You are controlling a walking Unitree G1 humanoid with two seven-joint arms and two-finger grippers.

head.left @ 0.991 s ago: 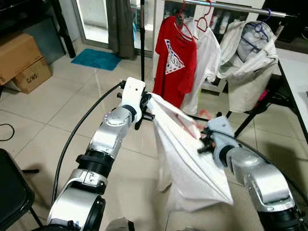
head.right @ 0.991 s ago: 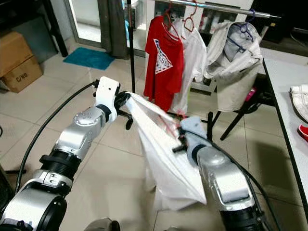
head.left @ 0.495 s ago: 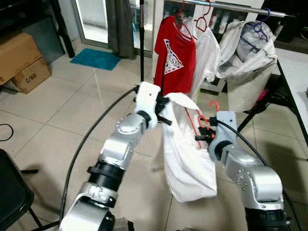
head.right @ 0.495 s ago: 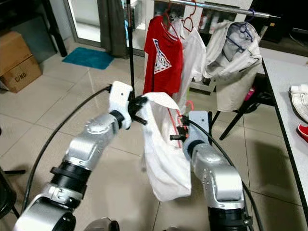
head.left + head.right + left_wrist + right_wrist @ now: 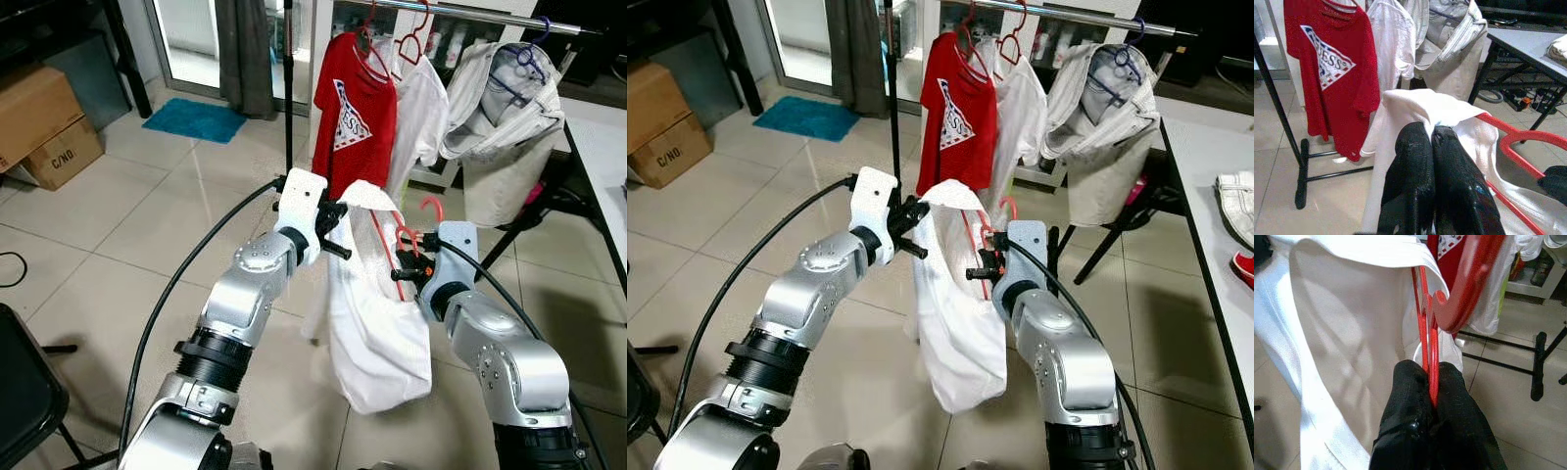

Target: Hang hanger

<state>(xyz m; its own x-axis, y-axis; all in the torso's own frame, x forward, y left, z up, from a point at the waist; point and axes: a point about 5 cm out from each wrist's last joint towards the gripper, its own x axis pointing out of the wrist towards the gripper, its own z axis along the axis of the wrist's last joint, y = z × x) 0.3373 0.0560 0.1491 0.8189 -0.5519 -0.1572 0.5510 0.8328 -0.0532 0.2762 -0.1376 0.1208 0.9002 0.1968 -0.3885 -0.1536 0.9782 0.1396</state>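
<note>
Change since earlier frame: both arms have drawn closer together and higher, so the white garment (image 5: 377, 313) now hangs in a narrow bundle between them instead of stretched wide; its hem has lifted off the low position seen a second ago.
Right gripper (image 5: 1431, 382): fingers clenched on the neck of the red hanger (image 5: 416, 227), the neck pinched between the two black pads (wrist view confirms contact on both sides).
Left gripper (image 5: 1431, 139): fingers pressed together on a fold of the white garment near its collar edge; cloth bunches over the fingertips.
Red hanger: held in front of the robot, below rack height, hook curving upward beside the right wrist; its frame sits inside the garment's neck opening; not on the rail.
White garment: draped from the hanger and the left gripper, hanging free above the tiled floor (image 5: 118, 225).
Clothes rack (image 5: 460, 12): beyond the arms, well apart from the held hanger; carries a red T-shirt (image 5: 355, 122), a white shirt (image 5: 419, 108) and a beige jacket (image 5: 505, 117), each on its own hanger.
Surroundings: cardboard boxes (image 5: 44, 122) and a blue mat (image 5: 196, 119) on the robot's left; table edge (image 5: 602, 147) on its right.
</note>
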